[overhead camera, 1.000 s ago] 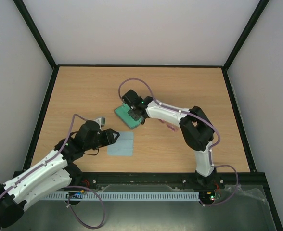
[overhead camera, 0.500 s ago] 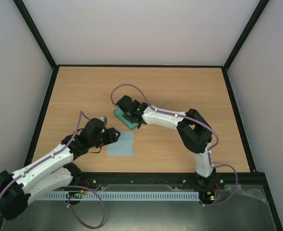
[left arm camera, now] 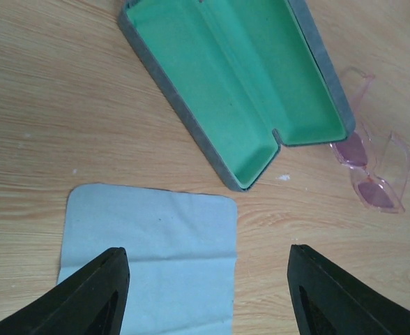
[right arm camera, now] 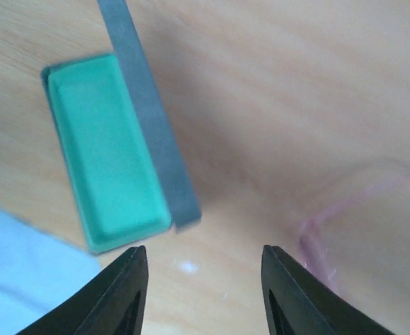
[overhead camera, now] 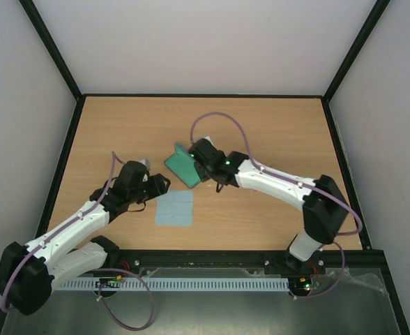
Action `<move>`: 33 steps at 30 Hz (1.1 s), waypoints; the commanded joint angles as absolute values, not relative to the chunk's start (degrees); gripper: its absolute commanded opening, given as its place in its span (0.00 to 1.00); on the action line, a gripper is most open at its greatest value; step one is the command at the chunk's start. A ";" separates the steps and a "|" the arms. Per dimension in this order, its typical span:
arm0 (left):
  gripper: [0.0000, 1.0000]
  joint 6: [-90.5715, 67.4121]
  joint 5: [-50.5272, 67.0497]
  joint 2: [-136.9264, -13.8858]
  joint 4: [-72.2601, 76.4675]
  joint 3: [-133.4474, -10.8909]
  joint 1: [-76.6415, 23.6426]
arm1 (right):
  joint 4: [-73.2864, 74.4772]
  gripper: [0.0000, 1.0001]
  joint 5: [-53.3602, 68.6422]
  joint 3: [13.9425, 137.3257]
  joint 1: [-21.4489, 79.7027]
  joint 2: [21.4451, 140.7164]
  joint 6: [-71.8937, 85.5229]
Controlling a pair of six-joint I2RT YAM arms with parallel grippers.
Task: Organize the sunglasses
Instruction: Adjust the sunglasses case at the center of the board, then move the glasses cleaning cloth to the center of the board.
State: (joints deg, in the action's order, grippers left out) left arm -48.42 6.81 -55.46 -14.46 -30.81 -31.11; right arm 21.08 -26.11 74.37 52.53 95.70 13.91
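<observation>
From my station, the left end effector [left arm camera: 206, 279] is released: its two dark fingers [left arm camera: 86, 296] stand wide apart with nothing between them. It hangs over the cloth [left arm camera: 156, 244]. This is a flat pale blue-grey square with two soft creases, lying on the bench [left arm camera: 44, 98] a little left of the middle, towards the near edge.

Just past the cloth's far side sits the case [left arm camera: 240, 91]. It is open, with a grey-blue shell and bright green lining, and nothing is inside it. It lies at an angle to the bench edges, roughly mid-bench.

The sunglasses [left arm camera: 372, 174] lie on the bare wood a short way from the case, on its side towards the right edge and at the end nearest the cloth. The frame is translucent pink with pinkish lenses. It does not touch the case wall. In the top view the right arm hides the pair from me.

The right end effector [right arm camera: 203, 279] is also released and empty. It hovers above the wood between the case and the sunglasses, and its camera shows the case, part of the cloth and a blurred pink arm of the frame.
</observation>
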 commanded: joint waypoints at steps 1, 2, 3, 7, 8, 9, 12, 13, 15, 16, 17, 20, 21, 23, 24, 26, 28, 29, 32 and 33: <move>0.66 -47.00 8.68 -53.70 -14.15 -31.16 -29.56 | 20.23 0.38 -15.81 62.36 51.91 90.92 29.76; 0.66 -47.02 8.82 -53.59 -14.08 -30.86 -29.48 | 17.85 0.34 -13.86 59.74 51.52 90.25 30.80; 0.65 -47.09 8.99 -53.41 -14.11 -30.54 -29.40 | 15.64 0.28 -12.59 57.31 51.17 89.76 32.12; 0.65 -47.41 9.32 -52.32 -13.93 -29.22 -29.28 | 2.96 0.24 -7.32 48.77 50.14 88.33 35.24; 0.65 -47.50 9.26 -51.92 -14.01 -28.95 -29.19 | 1.18 0.24 -6.76 47.72 50.03 88.31 35.62; 0.65 -47.54 9.19 -51.52 -14.32 -28.73 -29.12 | 0.35 0.24 -6.48 47.21 50.04 88.31 35.74; 0.65 -48.00 9.05 -50.01 -15.28 -27.94 -28.88 | -1.56 0.32 -3.76 45.36 50.30 87.71 35.78; 0.67 -48.21 9.16 -49.60 -15.56 -27.68 -28.76 | -1.99 0.37 -2.68 44.62 50.66 87.35 35.85; 0.72 -48.42 9.60 -49.22 -16.07 -27.24 -28.43 | -2.51 0.42 -1.88 43.40 52.24 87.22 35.90; 0.73 -48.43 9.58 -49.24 -16.43 -27.10 -28.21 | -2.59 0.45 -1.78 42.98 53.18 87.44 35.97; 0.75 -48.31 9.46 -49.56 -16.97 -27.03 -27.87 | -2.70 0.45 -1.70 42.71 53.88 87.80 36.12; 0.79 -47.59 9.36 -51.10 -17.18 -26.50 -26.66 | -3.82 0.45 -1.65 42.64 55.11 89.37 36.17; 0.80 -47.29 9.46 -51.93 -17.14 -26.41 -26.30 | -3.94 0.45 -1.59 43.12 55.17 90.04 36.13; 0.81 -46.80 9.51 -53.40 -17.34 -26.71 -25.48 | -3.46 0.45 -1.97 44.76 55.68 91.46 36.08; 0.81 -46.64 9.49 -53.82 -17.40 -26.76 -25.29 | -2.82 0.45 -2.99 45.78 56.10 92.20 35.83; 0.81 -46.58 9.25 -53.93 -17.23 -26.77 -25.02 | -1.34 0.43 -4.93 48.09 57.03 93.89 35.43; 0.78 -46.54 8.91 -53.83 -17.23 -26.80 -24.65 | -0.03 0.40 -6.28 50.01 57.99 95.51 35.22; 0.76 -46.43 8.81 -53.85 -17.16 -26.85 -24.43 | 0.63 0.35 -7.51 50.74 58.55 96.18 35.33; 0.63 -46.04 8.81 -54.34 -16.70 -27.17 -23.63 | 1.55 0.27 -8.81 52.70 59.81 97.68 35.41; 0.60 -45.98 9.02 -54.73 -16.58 -27.27 -23.42 | 1.81 0.27 -9.06 53.07 60.65 97.73 35.43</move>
